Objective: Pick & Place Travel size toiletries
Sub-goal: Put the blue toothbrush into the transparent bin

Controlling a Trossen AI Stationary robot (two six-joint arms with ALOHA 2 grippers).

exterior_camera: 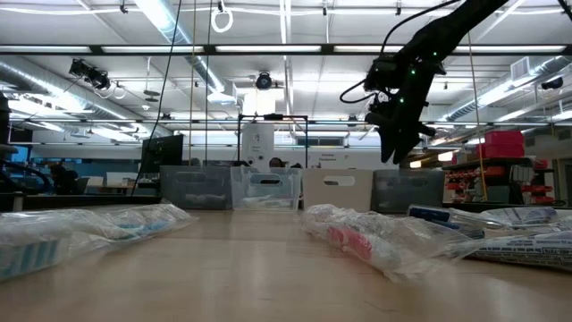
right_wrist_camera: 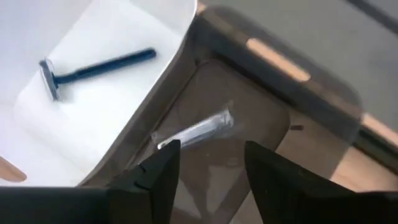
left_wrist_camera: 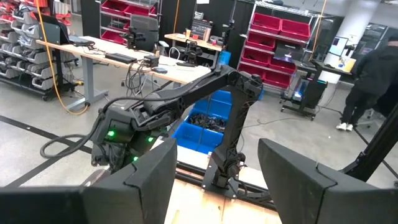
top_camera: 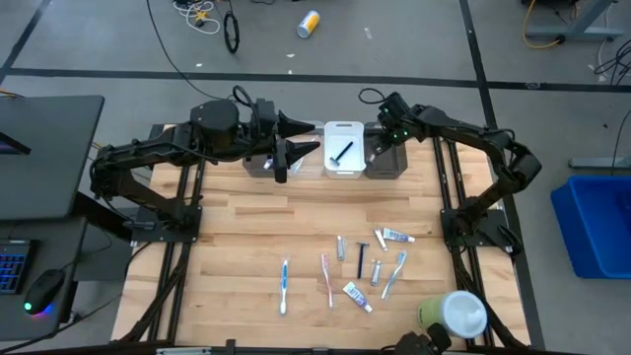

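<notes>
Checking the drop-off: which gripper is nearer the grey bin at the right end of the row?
Right. The right gripper hangs over the grey bin; the left gripper sits past the white bin.

Along the far edge of the table (top_camera: 246, 212) we see a row of bins side by side. The middle bin (top_camera: 342, 148) holds a razor (top_camera: 341, 153), and in the bin to its right (top_camera: 386, 163) lies a wrapped tube (right_wrist_camera: 198, 132). The right gripper (top_camera: 380, 148) hangs above that right bin; the left gripper (top_camera: 301, 138) hangs above the bins left of the middle one. The remaining toiletries (top_camera: 360, 264) lie scattered near the front edge, right of centre. A round container (top_camera: 455, 314) sits at the front right corner.
</notes>
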